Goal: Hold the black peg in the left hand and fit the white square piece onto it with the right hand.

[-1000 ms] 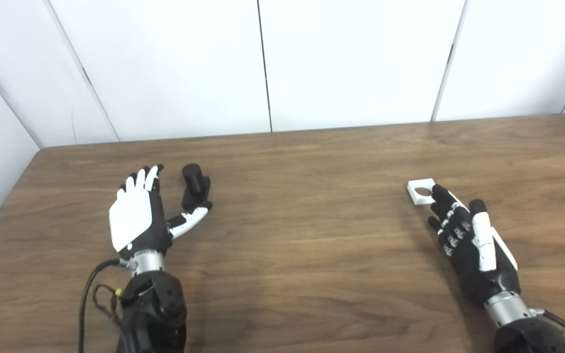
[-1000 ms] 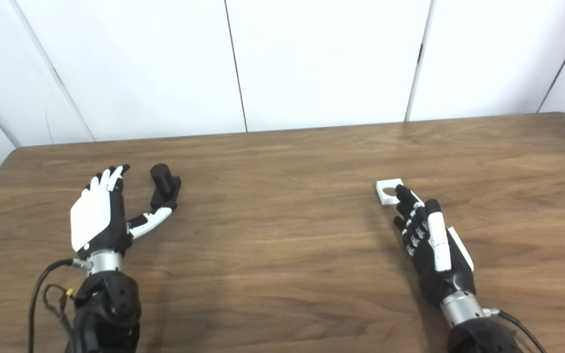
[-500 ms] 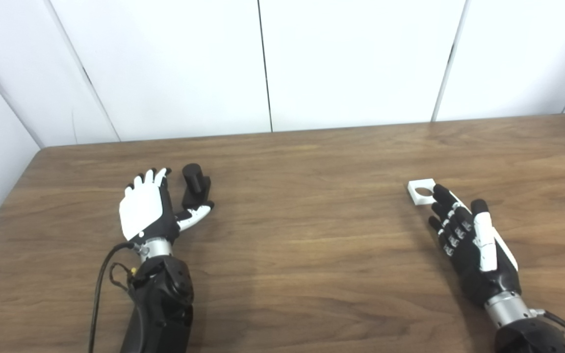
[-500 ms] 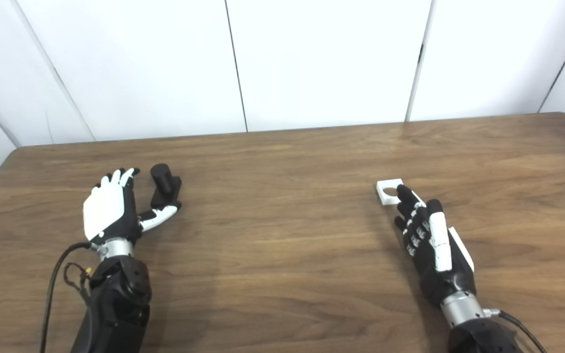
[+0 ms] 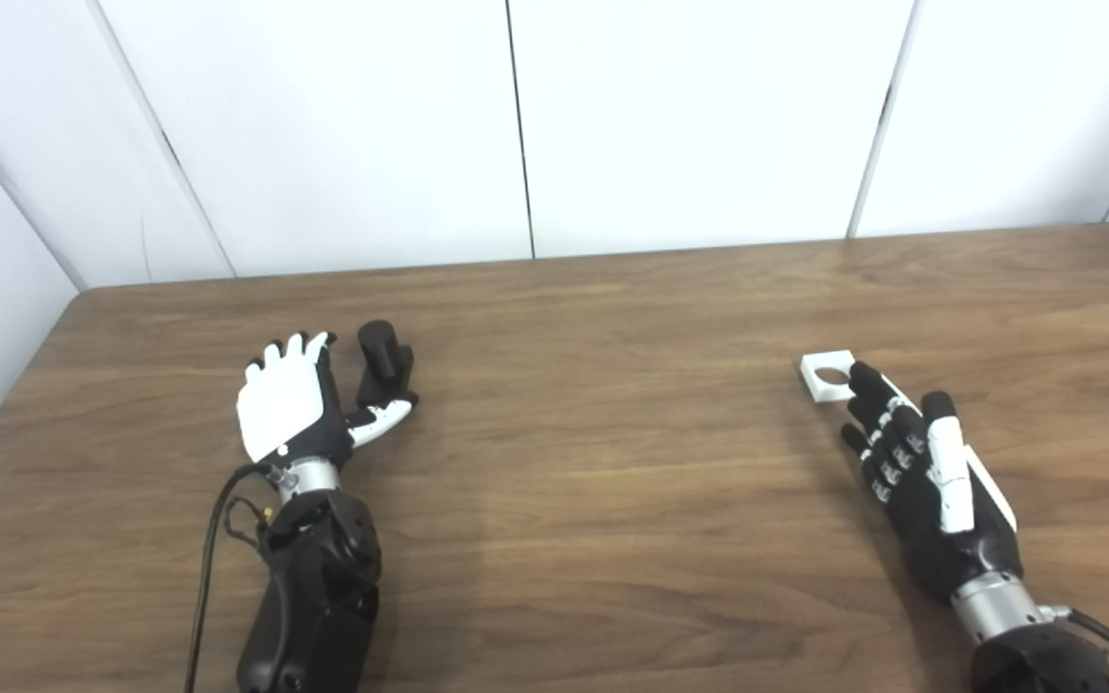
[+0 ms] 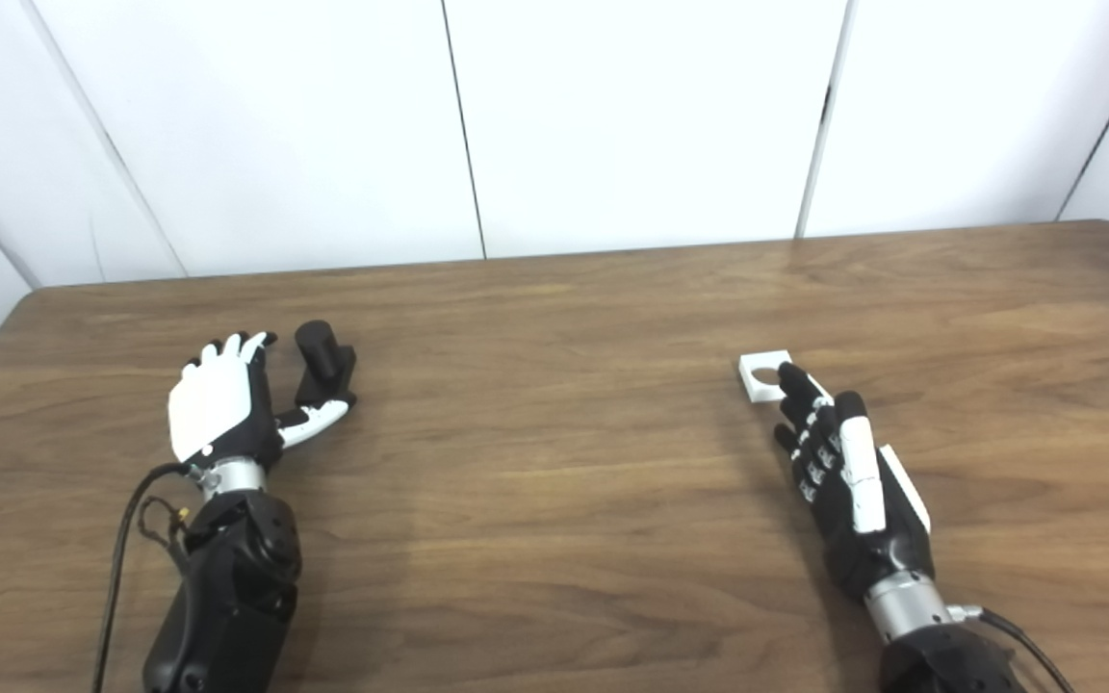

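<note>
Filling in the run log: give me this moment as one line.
left robot hand: open beside black peg | right robot hand: open, fingertips at white square piece | nothing lifted

The table [image 5: 612, 462] looks like wood-grain laminate, brown and smooth, with a soft sheen near its far edge. The black peg [image 5: 383, 358] appears to be matt plastic, dull all over. The white square piece [image 5: 822, 377] is matt white plastic (likely printed, though no texture shows). Both the left hand [image 5: 290, 416] and the right hand [image 5: 920, 462] pair smooth white shells with black plastic and brushed metal wrists.
</note>
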You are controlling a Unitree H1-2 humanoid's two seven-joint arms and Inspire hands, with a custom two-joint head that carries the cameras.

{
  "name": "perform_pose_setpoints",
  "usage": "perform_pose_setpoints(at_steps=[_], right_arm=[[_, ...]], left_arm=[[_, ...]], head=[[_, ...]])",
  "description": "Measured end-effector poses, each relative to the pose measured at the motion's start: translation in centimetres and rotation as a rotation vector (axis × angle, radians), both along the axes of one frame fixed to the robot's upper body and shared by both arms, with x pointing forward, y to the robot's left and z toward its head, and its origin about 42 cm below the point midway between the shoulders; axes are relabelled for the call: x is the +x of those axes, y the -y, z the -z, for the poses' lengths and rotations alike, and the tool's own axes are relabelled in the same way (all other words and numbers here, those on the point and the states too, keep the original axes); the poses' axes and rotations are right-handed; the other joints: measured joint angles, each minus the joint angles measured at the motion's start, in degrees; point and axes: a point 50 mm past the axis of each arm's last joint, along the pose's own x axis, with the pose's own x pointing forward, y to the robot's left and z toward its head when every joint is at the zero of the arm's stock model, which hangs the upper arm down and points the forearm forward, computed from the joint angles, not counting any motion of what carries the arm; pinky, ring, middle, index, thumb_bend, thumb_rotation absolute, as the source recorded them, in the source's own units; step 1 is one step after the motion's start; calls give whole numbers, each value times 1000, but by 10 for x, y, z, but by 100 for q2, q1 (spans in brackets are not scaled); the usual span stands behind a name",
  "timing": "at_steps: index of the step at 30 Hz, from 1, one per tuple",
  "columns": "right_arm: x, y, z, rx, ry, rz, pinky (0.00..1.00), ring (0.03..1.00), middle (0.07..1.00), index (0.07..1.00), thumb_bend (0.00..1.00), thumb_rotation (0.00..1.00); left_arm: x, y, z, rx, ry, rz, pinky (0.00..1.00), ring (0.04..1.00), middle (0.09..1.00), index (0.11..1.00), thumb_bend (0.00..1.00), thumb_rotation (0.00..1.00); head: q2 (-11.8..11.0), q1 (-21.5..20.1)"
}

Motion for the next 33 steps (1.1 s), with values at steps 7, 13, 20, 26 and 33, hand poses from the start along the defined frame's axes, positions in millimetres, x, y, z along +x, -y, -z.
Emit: perform_pose_setpoints(at_steps=[7,13,20,26,33], right_arm=[[0,0,0,-1,1,-3,1000,1000,978,917,630,992],[0,0,0,-1,1,-2,1000,1000,979,914,649,974],[0,0,0,-1,1,-3,1000,1000,982,914,658,965],[0,0,0,-1,1,-3,1000,1000,980,915,649,966],[0,1,0,-2,0,-2,1000,1000,981,920,645,978]], left_arm=[[3,2,2,0,-9,5,1000,1000,960,865,812,618],[2,4,2,-1,-10,12,1000,999,961,864,814,639],[2,6,3,-3,-10,12,1000,996,959,861,804,627],[4,6,9,-9,-34,0,1000,997,951,843,787,601],[7,7,10,-14,-38,-1,1000,999,943,800,771,557]], head=[[-9,0],[-9,0],[0,-9],[0,-17],[9,-9]])
